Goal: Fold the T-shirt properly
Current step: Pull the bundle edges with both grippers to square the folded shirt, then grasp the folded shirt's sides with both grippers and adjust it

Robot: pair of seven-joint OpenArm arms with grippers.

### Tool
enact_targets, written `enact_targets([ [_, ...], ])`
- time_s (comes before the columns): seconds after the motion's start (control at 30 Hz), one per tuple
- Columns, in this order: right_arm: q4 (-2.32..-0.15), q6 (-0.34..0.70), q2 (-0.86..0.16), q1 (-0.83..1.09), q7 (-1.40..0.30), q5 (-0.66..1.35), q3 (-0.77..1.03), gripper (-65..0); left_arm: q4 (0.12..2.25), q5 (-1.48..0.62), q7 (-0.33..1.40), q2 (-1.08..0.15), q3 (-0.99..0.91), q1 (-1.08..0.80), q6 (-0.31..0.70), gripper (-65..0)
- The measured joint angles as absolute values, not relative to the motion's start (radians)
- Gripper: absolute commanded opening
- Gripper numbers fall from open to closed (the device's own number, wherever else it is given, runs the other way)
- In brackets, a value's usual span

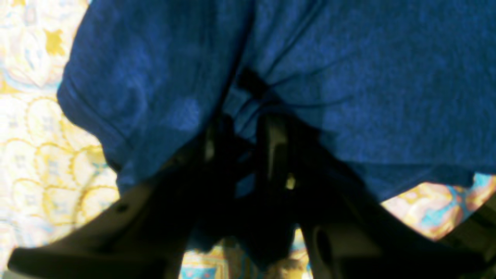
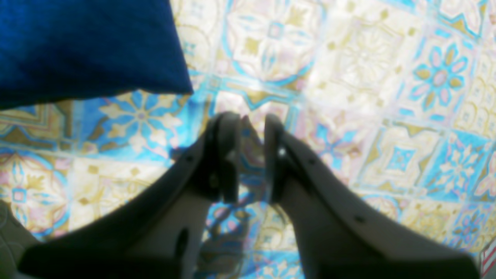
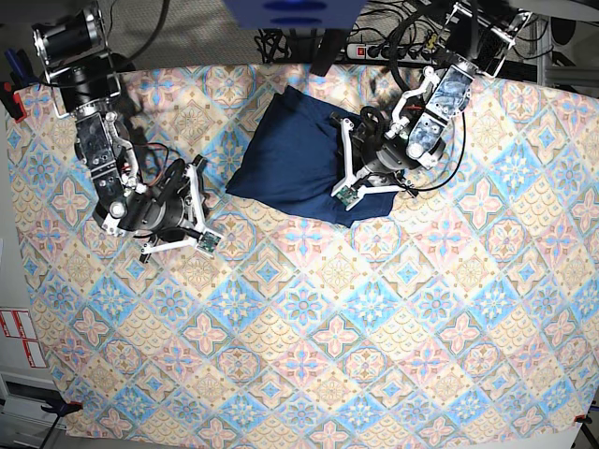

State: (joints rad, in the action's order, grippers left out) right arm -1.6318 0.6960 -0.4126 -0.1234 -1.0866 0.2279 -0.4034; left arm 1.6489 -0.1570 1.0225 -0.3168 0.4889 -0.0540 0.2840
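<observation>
T-shirt (image 1: 348, 97) fabric between left gripper (image 1: 248, 151) jaws.

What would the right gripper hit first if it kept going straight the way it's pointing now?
Probably only the patterned tablecloth. The right gripper has nothing between its fingers, and the T-shirt lies off to one side of its line, though depth is hard to judge.

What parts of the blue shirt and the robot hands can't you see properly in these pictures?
- Base view: the left end effector sits over the T-shirt, hiding the cloth beneath; sleeves and neck label cannot be found in the folded bundle.
- Left wrist view: fingertips are dark and blurred against the shirt, so the exact pinch is unclear.
- Right wrist view: only a shirt corner shows, cut off by the frame edge; the right end effector is blurred, over the tablecloth.
</observation>
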Motion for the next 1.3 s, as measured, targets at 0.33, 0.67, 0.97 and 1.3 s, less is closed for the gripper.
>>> enact_targets([
  [0.33,-1.63,0.699,-0.404,-0.122,-1.085,0.234,-0.385,-54.0,1.864,-0.157,1.115,-0.447,0.481,-0.265,0.284,-51.1],
  [0.67,-1.631,0.699,-0.401,-0.12,-1.085,0.235,-0.386,-54.0,1.762,-0.148,1.044,-0.448,0.42,-0.255,0.281,-51.1],
  [0.97,-1.677,0.699,-0.405,-0.105,-1.086,0.232,-0.385,-54.0,1.612,-0.17,0.977,-0.437,0.422,-0.152,0.294,-51.1],
  [1.3,-1.738,0.7,-0.404,-0.059,-1.086,0.236,-0.386,-54.0,1.473,-0.127,0.963,-0.387,0.425,0.014,0.299,-51.1],
])
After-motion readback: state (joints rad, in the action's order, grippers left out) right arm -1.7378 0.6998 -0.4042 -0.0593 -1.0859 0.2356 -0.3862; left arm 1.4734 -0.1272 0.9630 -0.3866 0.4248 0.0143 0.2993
